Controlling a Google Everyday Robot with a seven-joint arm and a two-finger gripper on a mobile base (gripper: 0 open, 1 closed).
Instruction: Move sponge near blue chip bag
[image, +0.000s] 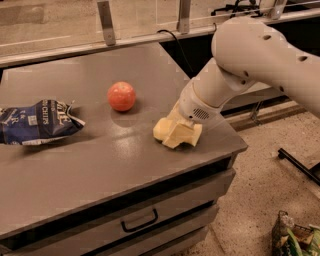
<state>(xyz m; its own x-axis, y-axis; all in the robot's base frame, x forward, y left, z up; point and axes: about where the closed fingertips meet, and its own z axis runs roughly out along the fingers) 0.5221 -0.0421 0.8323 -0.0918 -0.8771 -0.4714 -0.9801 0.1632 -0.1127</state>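
Bench (115, 165) front: drawer pull (140, 220) nearest, drawer shut. Right-front corner: hand (178, 138) down on sponge (160, 129), arm (260, 55) angled in from the right, prob. so wrist clears bench edge. Hand and sponge same pale yellow, merged; spread or pinching, cannot tell. Sponge on bench surface, touching hand. Blue chip bag (37, 121) lies flat at left edge, approx. same depth, well apart from sponge. Red apple (121, 96) further back, behind the direct line; judged no obstruction to a leftward carry. Task est. early: grasp stage, transfer not yet done
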